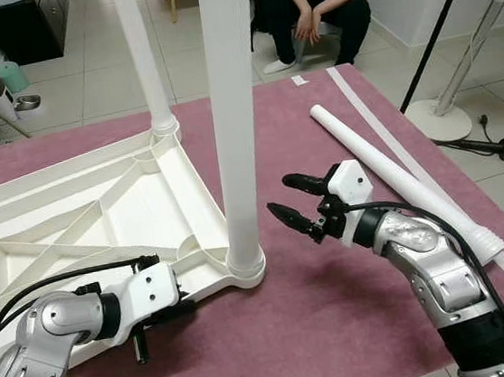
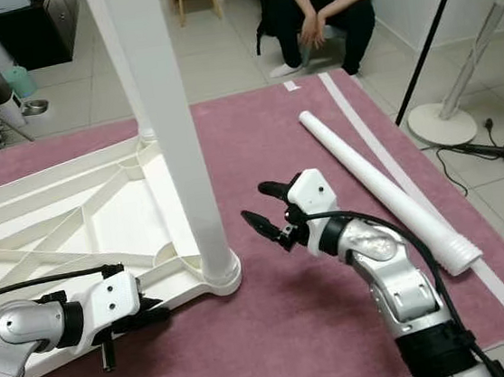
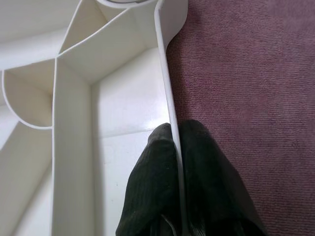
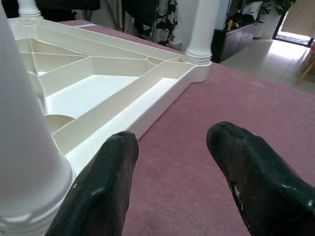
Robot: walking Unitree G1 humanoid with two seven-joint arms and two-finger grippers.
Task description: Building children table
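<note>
The upside-down white plastic ribbed tabletop [image 1: 82, 217] lies at left, its white round legs [image 1: 234, 109] pointing straight up. The left gripper [image 3: 176, 162] pinches its rim; the right gripper [image 1: 297, 200], fingers apart, hovers centre-frame.

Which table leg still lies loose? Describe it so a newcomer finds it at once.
On the maroon rug, look to the robot's right of the upturned white tabletop. The loose leg lies flat beside a white strip, past the open right gripper. The other legs stand upright in the tabletop's corners.
</note>
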